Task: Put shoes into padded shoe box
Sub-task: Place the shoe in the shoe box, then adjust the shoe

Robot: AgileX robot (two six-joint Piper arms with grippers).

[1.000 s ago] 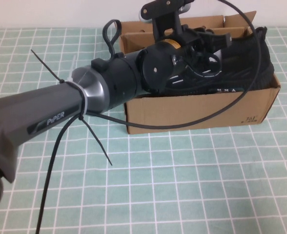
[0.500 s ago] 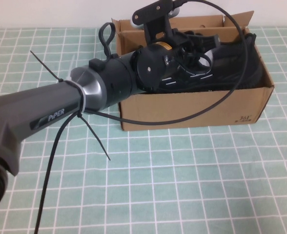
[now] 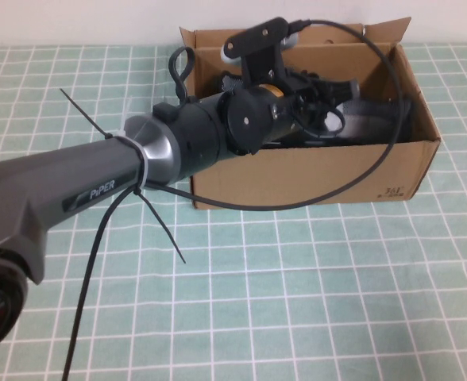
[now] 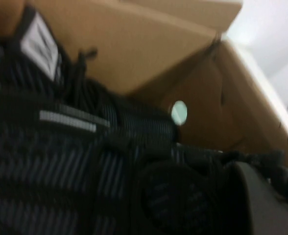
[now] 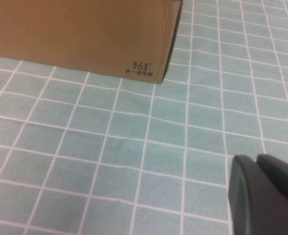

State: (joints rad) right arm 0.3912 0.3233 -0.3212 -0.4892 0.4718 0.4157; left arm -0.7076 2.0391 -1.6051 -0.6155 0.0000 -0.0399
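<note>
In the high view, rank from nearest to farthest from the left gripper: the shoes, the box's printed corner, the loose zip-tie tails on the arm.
Left gripper, shut, is inside the shoe box.
1. Shoes, under it in the box.
2. Printed corner, front right.
3. Zip-tie tails, back along the left arm.
Right gripper, shut, is parked beside the box.

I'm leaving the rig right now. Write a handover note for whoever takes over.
Left gripper: shut, down inside the box among the shoes. Whether it grips one cannot be told.
Right gripper: shut, parked low over the checked cloth near the box's printed corner, holding nothing.
Things: the box stands open at the far side of the cloth, flaps up; black shoes lie inside, below the rim.
Done: shoes appear to be in the box.
Left: probably pull the left arm out, then check that both shoes sit flat.
</note>
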